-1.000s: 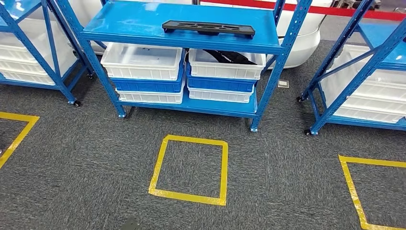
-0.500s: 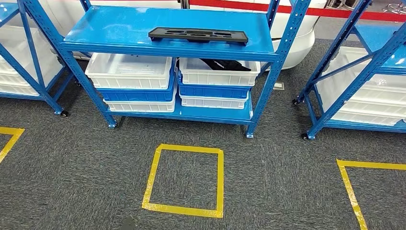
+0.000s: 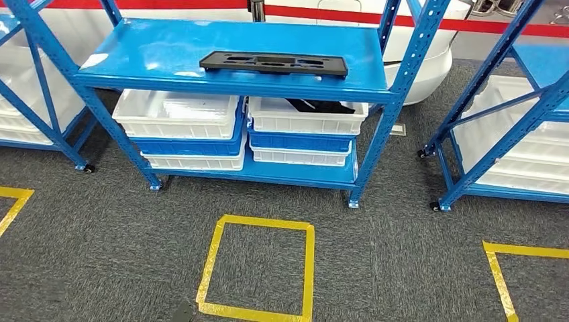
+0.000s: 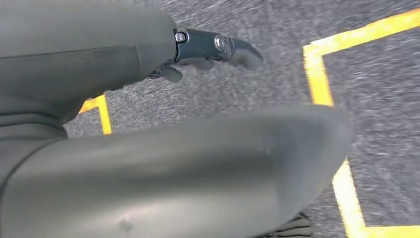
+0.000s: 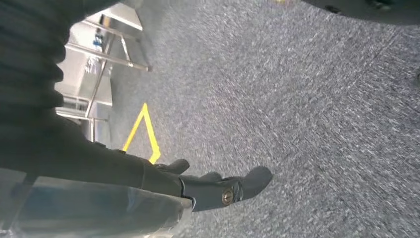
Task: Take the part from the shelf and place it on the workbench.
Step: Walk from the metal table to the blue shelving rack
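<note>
1. The black part (image 3: 274,64) is lying flat on the top board of the blue shelf (image 3: 168,47), well ahead of both hands and untouched by either.
2. The left hand (image 4: 208,49) is hanging over the grey carpet (image 3: 402,255); its dark fingers (image 4: 233,48) are reaching out nearly straight with nothing in them, and yellow floor tape (image 4: 319,74) is running beneath and beyond the fingertips.
3. The right hand (image 5: 208,188) is also hanging above the carpet, its fingers (image 5: 247,182) stretched out and loosely apart, holding nothing; a yellow tape corner (image 5: 143,131) is lying on the floor just beyond it.
4. Under the top board, white bins (image 3: 178,114) are sitting stacked on blue bins (image 3: 188,141), with a dark item showing in the upper right-hand bin (image 3: 305,114).
5. A square of yellow tape (image 3: 258,268) is marking the carpet in front of the shelf, between the robot and the part.
</note>
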